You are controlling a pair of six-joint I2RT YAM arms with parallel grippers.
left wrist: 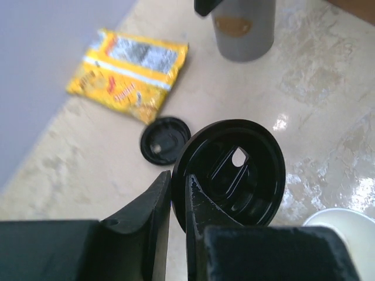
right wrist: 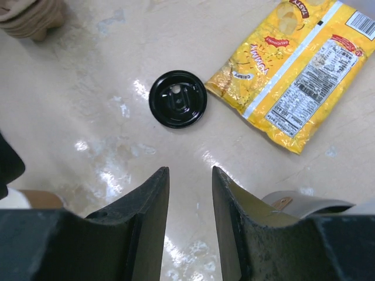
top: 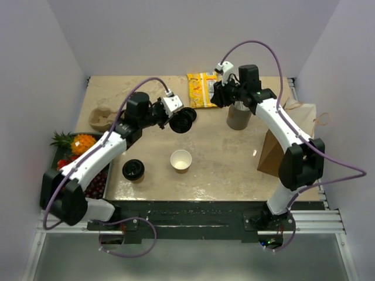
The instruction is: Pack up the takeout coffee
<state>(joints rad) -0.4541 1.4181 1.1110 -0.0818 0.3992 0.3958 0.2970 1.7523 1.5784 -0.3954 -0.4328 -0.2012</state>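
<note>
My left gripper pinches a black lid by its rim. My right gripper stands spread and empty above a second lid, which lies flat beside the chips bag. The open cup stands mid-table. The other cup looks lidded, I think.

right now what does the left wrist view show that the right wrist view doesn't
Only left wrist: the left gripper shut on the rim of a black lid, and the edge of an open paper cup. Only right wrist: the cardboard carrier and the right gripper, open and empty. Both: the loose lid lying flat, the yellow snack bag and the grey cup.
</note>
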